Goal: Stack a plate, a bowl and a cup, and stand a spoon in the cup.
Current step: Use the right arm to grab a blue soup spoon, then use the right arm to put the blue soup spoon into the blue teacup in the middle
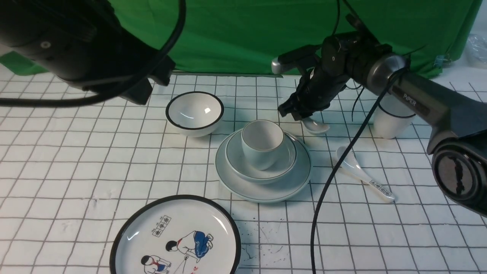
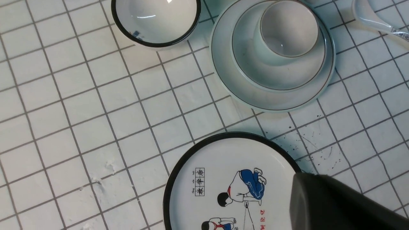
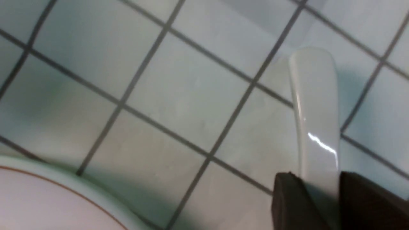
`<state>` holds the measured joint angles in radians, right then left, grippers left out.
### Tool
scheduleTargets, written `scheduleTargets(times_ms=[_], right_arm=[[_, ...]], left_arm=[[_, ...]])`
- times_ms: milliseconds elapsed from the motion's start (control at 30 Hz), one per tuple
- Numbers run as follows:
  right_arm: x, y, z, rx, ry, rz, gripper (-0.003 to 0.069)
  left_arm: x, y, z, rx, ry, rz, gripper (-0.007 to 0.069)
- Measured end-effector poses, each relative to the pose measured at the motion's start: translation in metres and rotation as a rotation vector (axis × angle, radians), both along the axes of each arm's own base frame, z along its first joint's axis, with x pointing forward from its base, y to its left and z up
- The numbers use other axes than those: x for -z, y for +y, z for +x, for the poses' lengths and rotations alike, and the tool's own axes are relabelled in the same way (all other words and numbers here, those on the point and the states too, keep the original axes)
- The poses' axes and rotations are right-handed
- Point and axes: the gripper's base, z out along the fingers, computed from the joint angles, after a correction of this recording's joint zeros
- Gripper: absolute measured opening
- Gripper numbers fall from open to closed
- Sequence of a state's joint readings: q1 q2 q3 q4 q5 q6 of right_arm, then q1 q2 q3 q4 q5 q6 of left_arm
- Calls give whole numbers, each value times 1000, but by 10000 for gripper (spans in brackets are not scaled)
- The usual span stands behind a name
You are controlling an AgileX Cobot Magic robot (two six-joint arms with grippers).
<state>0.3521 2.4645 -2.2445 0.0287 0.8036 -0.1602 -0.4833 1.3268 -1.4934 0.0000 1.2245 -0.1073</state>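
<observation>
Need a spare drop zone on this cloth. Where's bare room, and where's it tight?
Free: the wide patch left of the plate, between the black-rimmed bowl and the cartoon plate. The front-right is also free, nearer than the printed spoon. Crowded: right of that plate, where the right end effector, plain spoon, printed spoon and white cup sit close.

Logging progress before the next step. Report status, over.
Left gripper shut. Right gripper shut on spoon handle, spoon down on cloth. Cup in bowl on plate. Cup mouth clear.
</observation>
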Motion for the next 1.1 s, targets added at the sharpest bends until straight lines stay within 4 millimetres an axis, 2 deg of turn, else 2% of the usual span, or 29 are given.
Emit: scheduleTargets(times_ms=[33,67,100,233,300,333,367,400,433,567,600,700,733,900,1000,1100], right_arm=[[-22,-5,-1,24,-20,18,212],[-25,-5,-2,24,-24,19,212],[-47,-9,-5,35,-45,30,212],[-108,-18,-23,54,-106,63,212],[-121,-20,-28,63,-115,73,212],[-140,-23,-37,71,-129,87,212],[-150,-24,-42,75,-135,92,212],[-153,-25,-44,77,-135,94,212],[-165,-27,-51,85,-140,101,212],[-187,-31,-67,84,-133,130,212],[-187,-31,-68,84,-131,129,212],[-195,-30,-87,67,-97,192,212],[-196,-30,-88,65,-101,197,212],[-196,-16,-121,31,-202,282,212],[-186,2,-142,-3,-307,345,212],[-164,20,-157,-21,-443,429,212]], left_arm=[[0,0,0,-1,1,0,1],[0,0,0,-1,1,0,1],[0,0,0,-1,1,0,1],[-1,1,-2,-1,-4,-3,1],[-3,2,-4,-1,-10,-6,1],[-5,4,-7,-1,-19,-10,1],[-7,5,-9,-1,-26,-14,1],[-9,6,-11,-1,-32,-17,1],[-14,9,-17,-1,-51,-28,1],[-23,21,-40,-5,-127,-71,1],[-23,22,-41,-6,-131,-74,1],[-11,38,-72,-23,-196,-126,1],[-11,38,-73,-24,-204,-132,1],[26,58,-108,-73,-259,-191,1],[51,70,-120,-133,-278,-185,1],[70,79,-126,-198,-302,-178,1]])
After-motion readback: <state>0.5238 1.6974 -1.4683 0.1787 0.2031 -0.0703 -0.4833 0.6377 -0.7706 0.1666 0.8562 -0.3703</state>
